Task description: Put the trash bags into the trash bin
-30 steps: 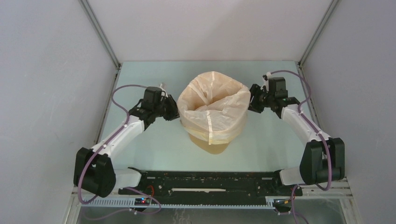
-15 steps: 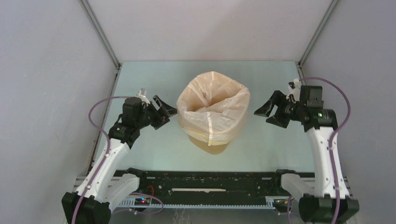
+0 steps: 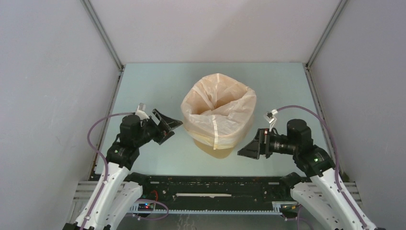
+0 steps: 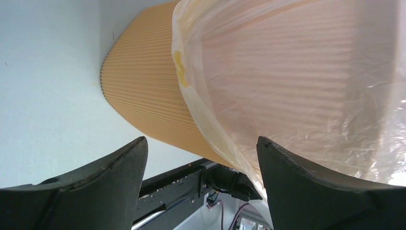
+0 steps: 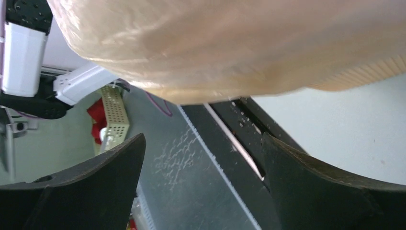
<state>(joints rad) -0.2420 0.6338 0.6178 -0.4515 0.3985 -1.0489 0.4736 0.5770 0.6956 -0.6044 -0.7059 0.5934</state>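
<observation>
The crinkly, translucent cream trash bag [image 3: 218, 108] lined the orange-yellow trash bin [image 3: 216, 152], with its pale yellow band hanging down outside. The bin stood upright mid-table [image 3: 158, 81], long axis vertical, mouth gaping upward. The left gripper [image 3: 171, 130] sat just left of it, jaws spread and empty. The right gripper [image 3: 245, 148] sat near its front right, equally spread.
</observation>
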